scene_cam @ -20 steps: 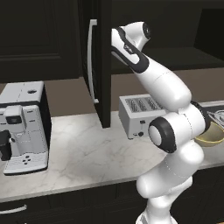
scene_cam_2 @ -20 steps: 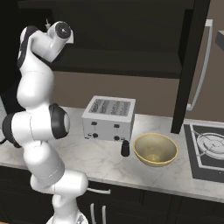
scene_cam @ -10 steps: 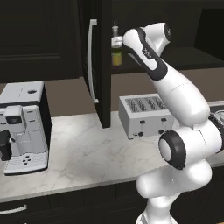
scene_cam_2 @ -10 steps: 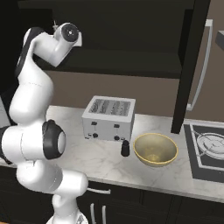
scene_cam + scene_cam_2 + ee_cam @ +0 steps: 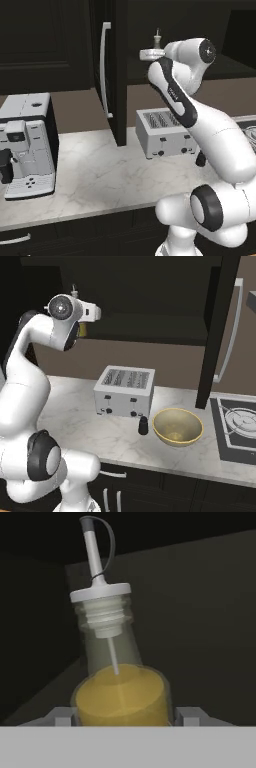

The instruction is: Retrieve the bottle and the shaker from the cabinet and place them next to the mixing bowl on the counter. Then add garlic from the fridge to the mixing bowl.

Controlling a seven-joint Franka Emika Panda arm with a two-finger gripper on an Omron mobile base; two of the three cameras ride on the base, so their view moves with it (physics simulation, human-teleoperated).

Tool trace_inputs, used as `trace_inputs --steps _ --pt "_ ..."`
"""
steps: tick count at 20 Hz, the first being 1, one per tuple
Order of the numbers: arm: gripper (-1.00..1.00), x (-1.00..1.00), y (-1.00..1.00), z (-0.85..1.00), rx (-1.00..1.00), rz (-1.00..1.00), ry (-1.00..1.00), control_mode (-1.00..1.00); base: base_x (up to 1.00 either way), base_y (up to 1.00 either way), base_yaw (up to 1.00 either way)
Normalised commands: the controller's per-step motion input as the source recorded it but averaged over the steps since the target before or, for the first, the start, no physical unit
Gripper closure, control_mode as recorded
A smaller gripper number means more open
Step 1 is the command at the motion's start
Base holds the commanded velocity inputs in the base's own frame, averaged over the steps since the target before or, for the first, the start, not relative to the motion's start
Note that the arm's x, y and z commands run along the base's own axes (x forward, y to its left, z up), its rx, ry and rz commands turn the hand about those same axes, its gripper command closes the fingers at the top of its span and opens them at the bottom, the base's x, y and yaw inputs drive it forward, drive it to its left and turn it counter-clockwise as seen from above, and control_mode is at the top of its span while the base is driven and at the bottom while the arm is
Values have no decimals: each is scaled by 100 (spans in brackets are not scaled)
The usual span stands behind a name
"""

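An amber-yellow bottle [image 5: 120, 687] with a pale cap and thin spout fills the hand view, tilted, with my gripper [image 5: 126, 717] shut on its body and a fingertip on each side. In the left base view only the bottle's spout [image 5: 157, 38] rises above the gripper [image 5: 150, 54], held high at the open dark cabinet [image 5: 112, 75]. A strip of the bottle [image 5: 81, 330] shows behind my wrist in the right base view. The black shaker [image 5: 143, 426] stands on the marble counter [image 5: 90, 421] just left of the tan-rimmed mixing bowl [image 5: 177, 427].
A steel toaster [image 5: 125, 391] stands behind the shaker. At the counter's left end is a coffee machine [image 5: 25, 145]. The open cabinet door with its silver bar handle [image 5: 105, 70] hangs left of my arm. A stove [image 5: 240, 428] lies right of the bowl.
My arm has swung to the right and pulled back, sinking a little, carrying the bottle rightward and out from the cabinet's left part. Shaker, bowl and toaster have stayed put.
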Motion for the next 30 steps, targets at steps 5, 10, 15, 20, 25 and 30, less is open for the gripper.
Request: trace_inputs --steps 5,10,15,20,25,30 --pt "100 -87 -49 -1 0 -40 0 -100 0 0 0" --pt "100 -76 -50 -6 0 -43 0 -100 0 0 0" --pt "100 -63 -13 -13 0 -52 0 -100 0 0 0" --pt "100 -48 -2 -17 0 -54 4 -100 0 0 0" --pt "100 -27 -17 -22 -1 -43 7 -100 0 0 0" --pt "100 0 -5 -47 0 -18 13 -100 0 0 0"
